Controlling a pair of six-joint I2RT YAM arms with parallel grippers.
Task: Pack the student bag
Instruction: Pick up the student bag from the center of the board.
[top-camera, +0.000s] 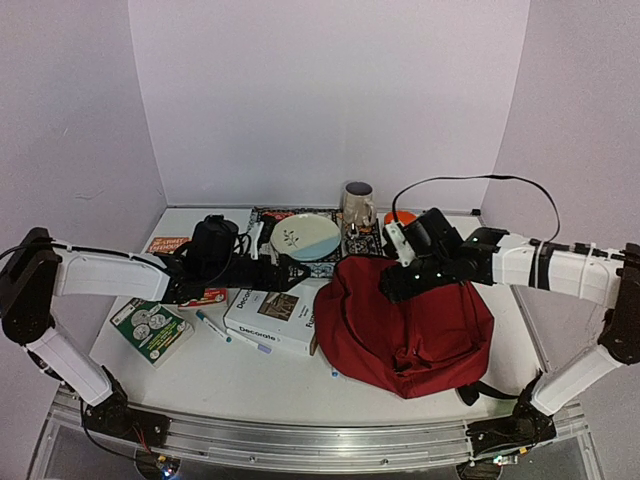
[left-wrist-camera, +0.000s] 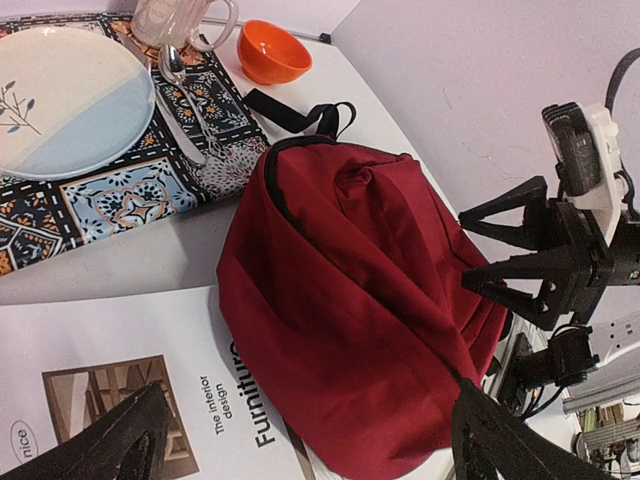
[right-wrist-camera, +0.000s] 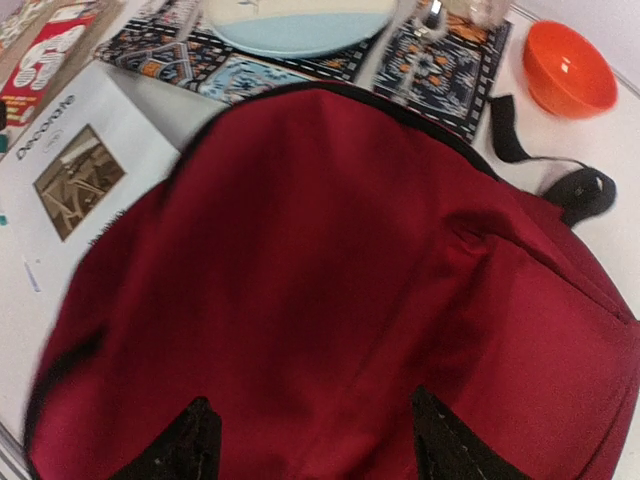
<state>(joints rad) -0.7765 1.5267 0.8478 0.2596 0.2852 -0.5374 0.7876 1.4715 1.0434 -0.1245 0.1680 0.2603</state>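
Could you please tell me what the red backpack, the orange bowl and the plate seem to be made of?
The red backpack: soft matte fabric, judging by its folds and slump. The orange bowl: glossy, probably plastic or glazed ceramic; bright highlights show. The plate: likely glazed ceramic, smooth with a painted sprig.

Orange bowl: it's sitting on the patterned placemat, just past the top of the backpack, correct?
Not quite. The orange bowl is not on the placemat. It stands on the bare table just off the mat's edge, as the right wrist view shows. The rest holds: it is just past the top of the backpack.
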